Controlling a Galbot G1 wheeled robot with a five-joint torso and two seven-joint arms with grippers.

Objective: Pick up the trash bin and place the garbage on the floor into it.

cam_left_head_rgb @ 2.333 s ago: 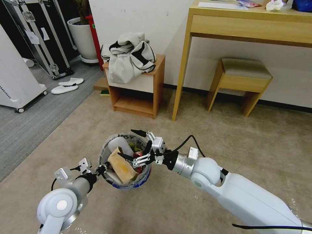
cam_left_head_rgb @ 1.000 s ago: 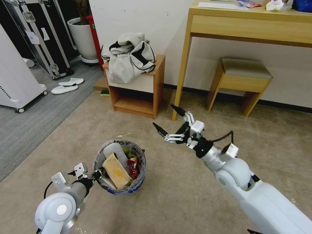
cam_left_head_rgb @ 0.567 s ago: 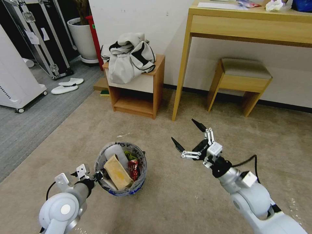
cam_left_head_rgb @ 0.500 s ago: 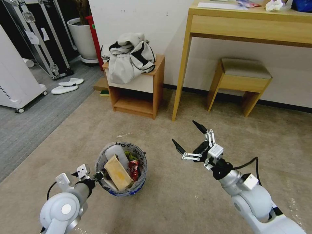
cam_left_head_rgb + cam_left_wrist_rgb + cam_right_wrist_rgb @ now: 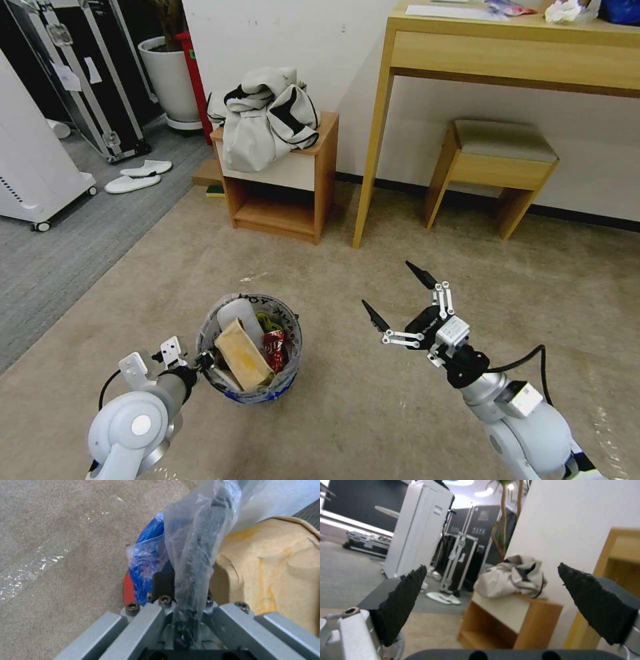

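The beige carpet floor [image 5: 373, 413] carries the trash bin [image 5: 257, 390] and shiny tape lines.

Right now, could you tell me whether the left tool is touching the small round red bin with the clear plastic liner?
Touching. The left wrist view shows the left tool shut on the small round red bin's bag-covered rim.

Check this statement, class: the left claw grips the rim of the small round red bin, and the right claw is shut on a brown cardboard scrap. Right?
One part is wrong. The head view shows the right claw open and empty above the beige carpet; the brown cardboard scrap sits inside the small round red bin. The left claw does grip the rim.
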